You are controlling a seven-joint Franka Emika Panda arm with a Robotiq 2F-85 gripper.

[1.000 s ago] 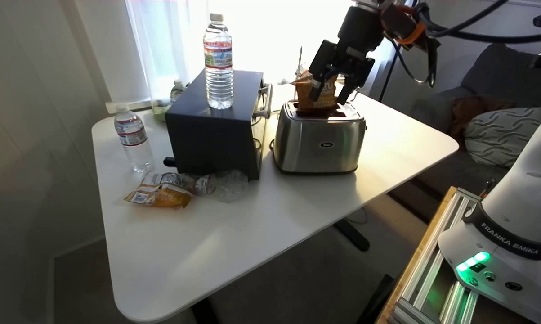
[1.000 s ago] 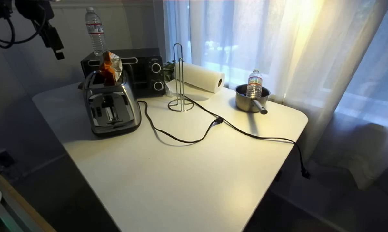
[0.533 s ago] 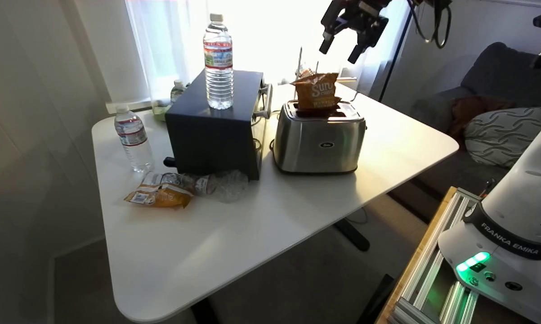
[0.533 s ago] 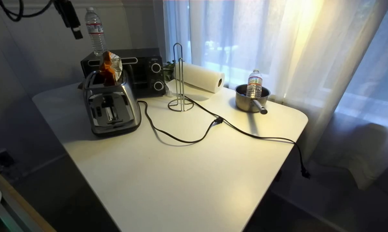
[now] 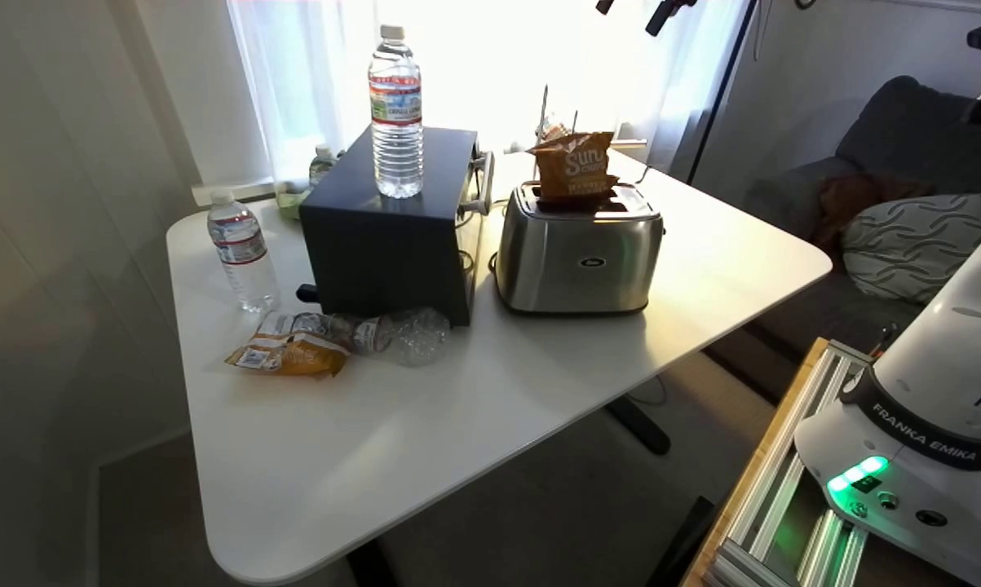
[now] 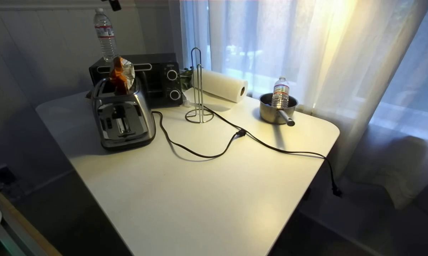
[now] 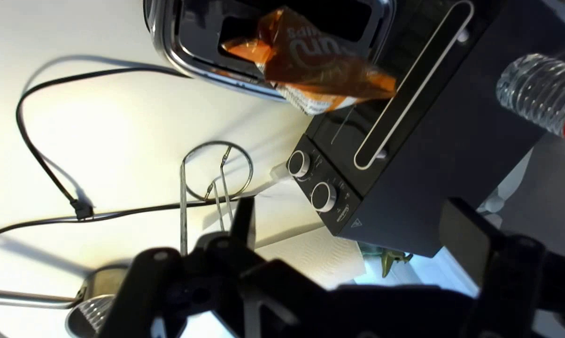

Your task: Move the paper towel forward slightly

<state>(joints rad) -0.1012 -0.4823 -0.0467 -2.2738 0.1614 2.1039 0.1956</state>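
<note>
The paper towel is a white roll (image 6: pixel 221 85) lying on its side on the table by the window, with a loose sheet in front of it. It also shows in the wrist view (image 7: pixel 317 256), partly hidden by my gripper and the oven. I cannot make it out in the view that shows the robot base. My gripper (image 7: pixel 350 206) is open and empty, high above the table. Only its fingertips show at the top edge of both exterior views (image 5: pixel 630 16) (image 6: pixel 115 5). The wire towel holder (image 6: pixel 199 89) stands upright and bare, in front of the roll.
An orange-brown chip bag (image 5: pixel 576 167) stands in the silver toaster (image 5: pixel 584 261). A black toaster oven (image 5: pixel 388 236) carries an upright water bottle (image 5: pixel 397 114). A pot (image 6: pixel 278 110) holds a bottle. Black cords (image 6: pixel 199 154) cross the table. A crumpled wrapper (image 5: pixel 294 355) lies by the oven.
My open gripper has risen from near the toaster and chip bag, almost out of the top of both exterior views. The chip bag stays in the toaster. The paper towel roll has not moved.
</note>
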